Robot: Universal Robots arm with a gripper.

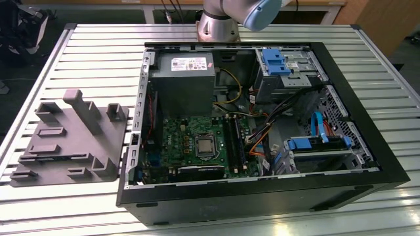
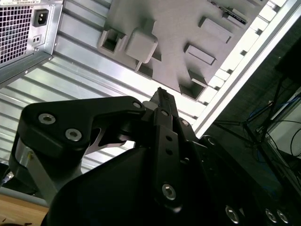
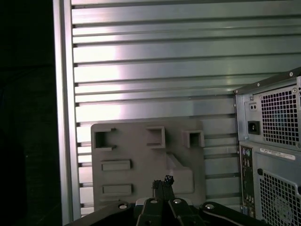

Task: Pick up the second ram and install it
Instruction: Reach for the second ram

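Observation:
My gripper [image 2: 160,94] hangs above the grey fixture plate [image 2: 178,28], its fingers pressed together with nothing between them. In the first wrist view the gripper [image 3: 163,181] points at the plate [image 3: 141,150] near its raised block. A thin dark strip [image 2: 231,13] lies at the plate's far edge; it may be the second ram, but I cannot tell. In the exterior view the plate [image 1: 66,142] lies left of the open computer case [image 1: 262,128]. The green motherboard [image 1: 196,142] lies in the case with its long black slots [image 1: 236,142].
The case's rear panel with vents and sockets [image 3: 273,155] stands close beside the fixture plate. The ribbed metal table [image 1: 98,49] ends in a rail [image 3: 63,117] with a dark drop beyond. Cables, blue drive brackets [image 1: 276,61] and a power supply [image 1: 184,78] crowd the case.

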